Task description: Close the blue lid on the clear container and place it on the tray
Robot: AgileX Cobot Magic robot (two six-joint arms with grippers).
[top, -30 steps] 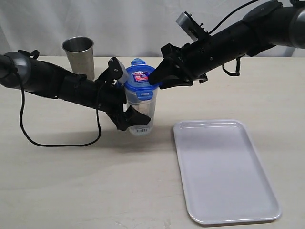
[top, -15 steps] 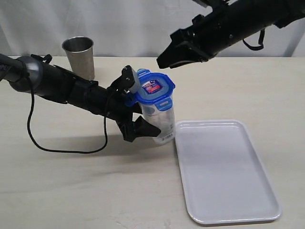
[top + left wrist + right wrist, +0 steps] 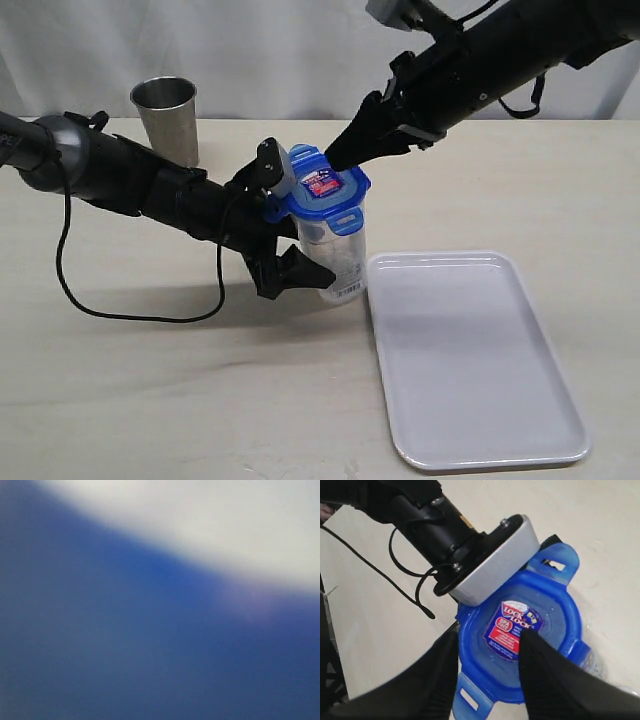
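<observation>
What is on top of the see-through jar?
A blue lid with a red-and-blue sticker sits on the jar. The lid covers its mouth, so the rim underneath is hidden.

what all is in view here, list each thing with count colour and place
lid: one, bright blue with a red-and-blue sticker, on the container's mouth
container: one, clear, just left of the tray, gripped from the side
tray: one, white, on the table's right side
cup: one, steel grey, back left of the table
table: one, pale wood grain, under everything
curtain: one, white, behind the table
cable: one, black, looping on the table below the left arm
left pincer: one, black, shut around the container
right pincer: one, black, open, fingertips over the lid
</observation>
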